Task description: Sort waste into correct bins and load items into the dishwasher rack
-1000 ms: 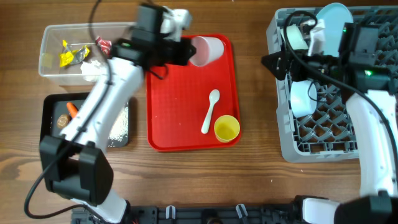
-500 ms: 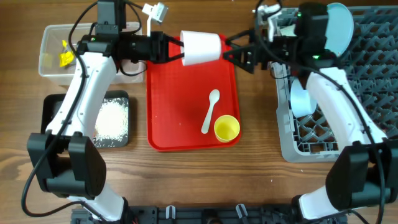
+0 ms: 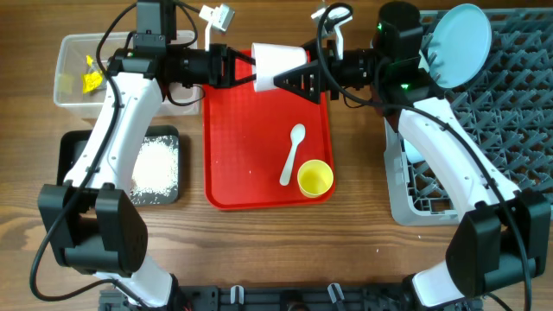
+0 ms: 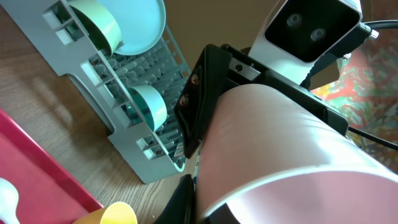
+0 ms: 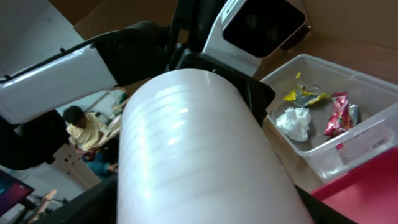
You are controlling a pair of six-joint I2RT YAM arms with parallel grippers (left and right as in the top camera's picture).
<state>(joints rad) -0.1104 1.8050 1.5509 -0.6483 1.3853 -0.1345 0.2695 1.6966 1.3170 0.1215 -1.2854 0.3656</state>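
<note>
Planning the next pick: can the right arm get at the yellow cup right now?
Probably not yet. The right tool sits around the pink cup that the left tool holds up over the red tray. The yellow cup itself stands uncovered in the tray's corner.

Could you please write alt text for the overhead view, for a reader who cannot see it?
Above a red tray, the left tool grips a pink cup while the right tool flanks its other end. A white spoon and a yellow cup sit on the tray; a grey rack holding a blue plate stands beside it.
</note>
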